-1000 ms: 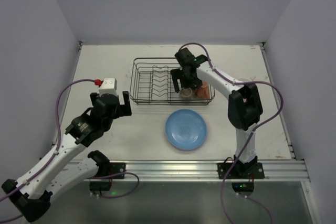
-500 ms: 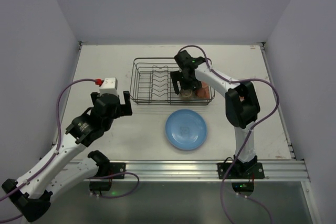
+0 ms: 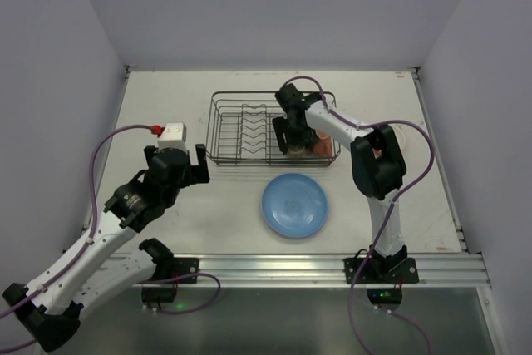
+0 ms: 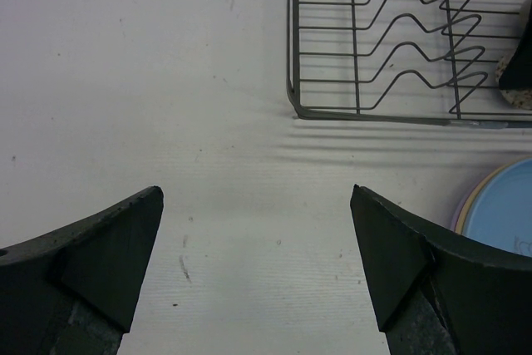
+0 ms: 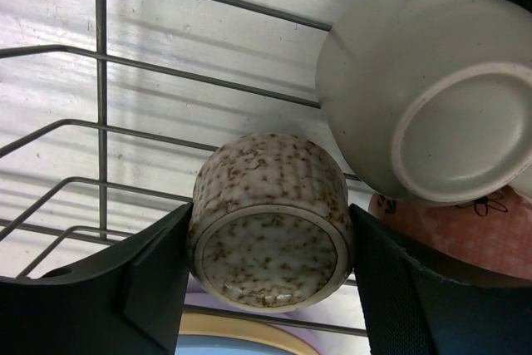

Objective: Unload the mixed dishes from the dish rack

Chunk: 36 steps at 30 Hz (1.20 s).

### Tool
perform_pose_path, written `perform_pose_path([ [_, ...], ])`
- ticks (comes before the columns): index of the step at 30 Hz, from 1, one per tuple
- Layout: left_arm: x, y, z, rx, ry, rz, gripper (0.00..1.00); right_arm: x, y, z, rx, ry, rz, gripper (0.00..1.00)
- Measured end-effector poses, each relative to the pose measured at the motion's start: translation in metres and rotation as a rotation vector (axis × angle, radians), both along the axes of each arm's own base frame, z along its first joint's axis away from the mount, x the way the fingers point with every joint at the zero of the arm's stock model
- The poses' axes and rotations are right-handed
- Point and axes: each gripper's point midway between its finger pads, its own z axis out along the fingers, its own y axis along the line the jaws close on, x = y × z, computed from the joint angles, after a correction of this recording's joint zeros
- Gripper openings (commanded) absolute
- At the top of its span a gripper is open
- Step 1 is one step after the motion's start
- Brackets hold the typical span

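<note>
From the top view, the dish rack point(image 3: 241, 126) stands on the white surface point(image 3: 166, 97), toward the far side. The blue plate point(image 3: 294, 204) lies on top of a yellow and a purple plate just in front of the rack (outside of it). The right end effector point(image 3: 292, 137) is down inside the right part of the rack. The left end effector point(image 3: 174, 162) is over bare surface, to the left of the rack and apart from it.

In the left wrist view, the left end effector point(image 4: 258, 239) is wide and holds nothing. The near left corner of the rack and an edge of the blue plate are ahead of it.

In the right wrist view, the right end effector point(image 5: 270, 247) has one finger on each side of the speckled beige cup point(image 5: 266, 205), which is upside down on the rack wires; both fingers point(image 5: 158, 280) seem to touch it. The olive-grey cup point(image 5: 432, 89), also upside down, lies beside it, next to a pink cup point(image 5: 465, 234).
</note>
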Motion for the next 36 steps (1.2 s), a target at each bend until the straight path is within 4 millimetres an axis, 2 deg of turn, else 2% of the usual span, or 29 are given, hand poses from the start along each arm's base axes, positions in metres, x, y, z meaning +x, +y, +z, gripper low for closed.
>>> perform_pose_path([
  [2,0.000,0.000,0.000,-0.001,0.000,0.000,1.00,0.000,0.000,0.000,0.000,0.001,0.000,0.61],
  [5,0.000,-0.001,0.000,-0.002,0.000,-0.003,1.00,0.000,0.000,0.000,0.001,0.001,-0.002,0.55],
  [6,0.000,-0.001,0.000,-0.003,0.000,-0.003,1.00,0.000,0.000,0.000,0.000,0.001,-0.002,0.47],
  [11,0.000,-0.001,0.000,-0.004,-0.001,-0.006,1.00,0.001,0.000,0.001,0.002,-0.003,-0.002,0.23],
  [17,0.000,-0.001,0.000,-0.003,-0.001,-0.007,1.00,0.003,0.004,0.010,0.025,-0.015,0.001,0.16],
  [20,0.000,-0.002,0.000,-0.003,-0.001,-0.008,1.00,0.003,0.008,0.022,0.057,-0.030,0.005,0.14],
  [24,-0.001,-0.003,0.001,-0.001,-0.001,-0.027,1.00,0.004,0.014,0.056,0.135,-0.084,0.008,0.12],
  [29,-0.003,-0.013,0.014,-0.062,-0.045,-0.085,1.00,0.004,0.018,0.116,0.283,-0.189,-0.002,0.07],
  [33,-0.010,-0.032,0.039,-0.177,-0.118,-0.186,1.00,-0.006,0.015,0.160,0.418,-0.257,-0.011,0.04],
  [36,-0.015,-0.059,0.070,-0.321,-0.226,-0.318,1.00,-0.022,0.014,0.188,0.563,-0.295,-0.012,0.04],
])
